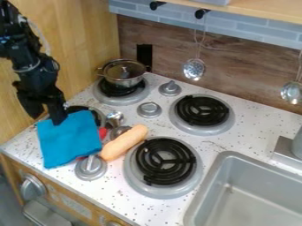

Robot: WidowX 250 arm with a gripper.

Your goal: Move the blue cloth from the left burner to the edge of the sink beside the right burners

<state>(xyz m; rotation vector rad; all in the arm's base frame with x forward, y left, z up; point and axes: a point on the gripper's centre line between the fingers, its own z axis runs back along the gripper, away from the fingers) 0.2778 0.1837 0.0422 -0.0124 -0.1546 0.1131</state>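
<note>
The black two-finger gripper [47,115] is at the far edge of the flat blue cloth [69,142], fingers apart, one tip overlapping it; from there the cloth extends toward the white speckled tabletop's [112,190] front edge.

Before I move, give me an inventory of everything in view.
Cloth: one, blue, front left
Long rounded item: one, orange-tan, right of cloth
Red item: one, partly behind cloth
Small metal item: one, silver, behind orange-tan item
Burners: four, black, on countertop
Lidded pot: one, silver, back-left burner
Countertop knobs: four, grey, among burners
Sink: one, grey, lower right
Faucet: one, grey, right edge
Utensils: two, silver, hanging at back
Countertop: one, speckled white, centre
Arm: one, black, upper left
Tool: one, black, fingers apart, at cloth's top edge
</note>
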